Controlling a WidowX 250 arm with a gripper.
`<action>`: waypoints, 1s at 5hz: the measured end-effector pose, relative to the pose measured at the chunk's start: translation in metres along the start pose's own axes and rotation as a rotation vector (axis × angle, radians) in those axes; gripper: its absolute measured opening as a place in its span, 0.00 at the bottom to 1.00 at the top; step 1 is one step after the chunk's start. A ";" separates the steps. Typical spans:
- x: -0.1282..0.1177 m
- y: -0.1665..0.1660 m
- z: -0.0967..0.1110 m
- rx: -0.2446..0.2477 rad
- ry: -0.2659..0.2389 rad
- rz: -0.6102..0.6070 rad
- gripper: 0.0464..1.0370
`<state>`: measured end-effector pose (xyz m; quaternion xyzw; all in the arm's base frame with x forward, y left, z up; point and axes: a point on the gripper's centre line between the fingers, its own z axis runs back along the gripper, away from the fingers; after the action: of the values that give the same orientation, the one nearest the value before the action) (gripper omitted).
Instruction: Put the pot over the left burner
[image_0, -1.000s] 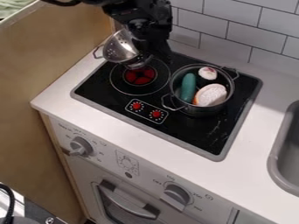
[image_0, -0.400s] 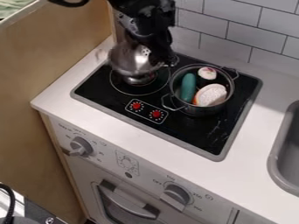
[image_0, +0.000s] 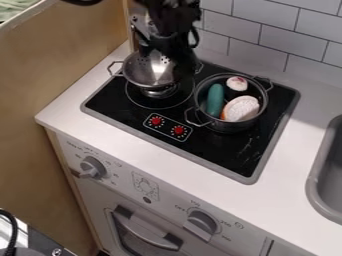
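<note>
pincer (image_0: 175, 56) hangs at colander (image_0: 145, 72); pot (image_0: 230, 126) holds toy food (image_0: 214, 100).

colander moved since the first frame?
Yes. The steel colander has come toward the camera and levelled out; its base now covers the red centre of the left burner, which was in plain sight before.

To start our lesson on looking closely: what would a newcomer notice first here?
Probably the shiny metal colander over the left burner, beneath the black robot arm. Next, the steel pot on the stove's right side, holding a teal, elongated item and two other pieces.
</note>
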<state>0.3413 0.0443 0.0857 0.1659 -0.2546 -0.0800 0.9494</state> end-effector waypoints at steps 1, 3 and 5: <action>0.000 -0.001 0.025 -0.030 0.089 0.046 0.96; -0.022 -0.018 0.060 -0.096 0.234 0.147 0.96; -0.028 -0.045 0.083 -0.130 0.298 0.245 0.96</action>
<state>0.2714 -0.0138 0.1247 0.0822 -0.1237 0.0453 0.9879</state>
